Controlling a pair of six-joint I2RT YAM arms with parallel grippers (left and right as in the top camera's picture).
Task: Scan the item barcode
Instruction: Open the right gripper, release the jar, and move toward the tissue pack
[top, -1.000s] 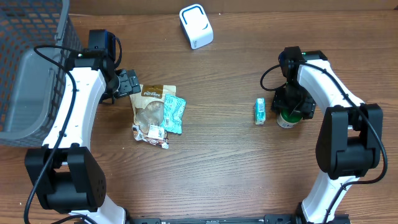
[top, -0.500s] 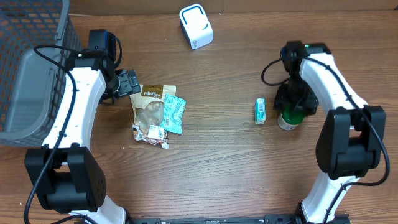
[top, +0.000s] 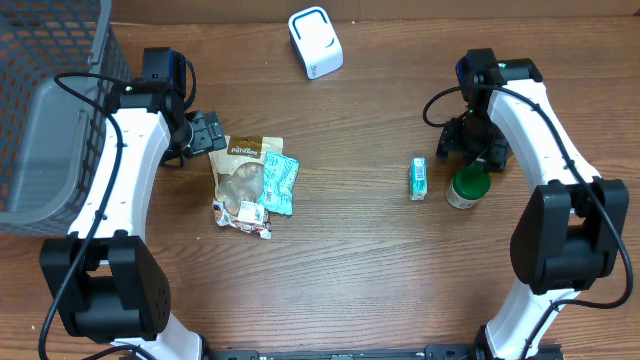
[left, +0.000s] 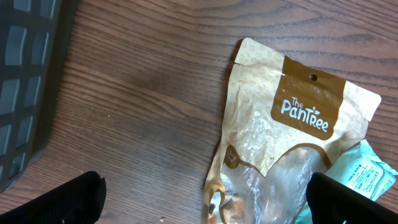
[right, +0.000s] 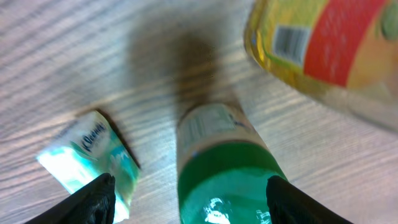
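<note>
Overhead, we see the right hand (top: 472, 152) beside the upright green-capped bottle (top: 466, 187) on the surface (top: 360, 260), well apart from the scanner (top: 315, 42); left wrist, the left hand (left: 205, 199) gapes over a pouch (left: 280, 143); right wrist, its fingers (right: 93, 199) stand apart astride the bottle, so we would centre before closing.

surface: brown wood-grain table (top: 350, 270), darker streaks | light: even, soft shadows under objects
</note>
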